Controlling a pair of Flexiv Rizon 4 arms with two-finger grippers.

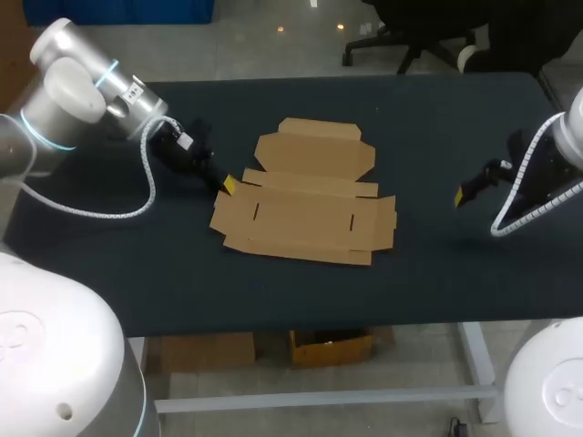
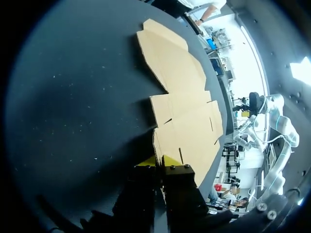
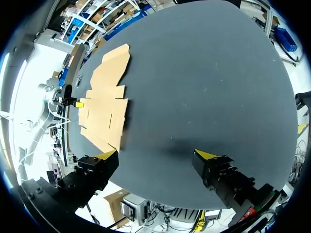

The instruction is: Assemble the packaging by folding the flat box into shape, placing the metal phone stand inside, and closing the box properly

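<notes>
Flat box (image 1: 305,196) laid unfolded at middle of table (image 1: 410,118).
Left flap is pinched by left gripper (image 2: 156,160); right gripper (image 3: 157,154) is held wide near right edge.

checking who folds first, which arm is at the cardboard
The left arm: jaws together at the flat box's left edge. The right arm has open jaws, well clear.

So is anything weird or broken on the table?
Nothing looks broken or spilled. The flat brown cardboard box lies unfolded and slightly crooked on the dark table. The odd bit: no metal phone stand shows anywhere.
</notes>
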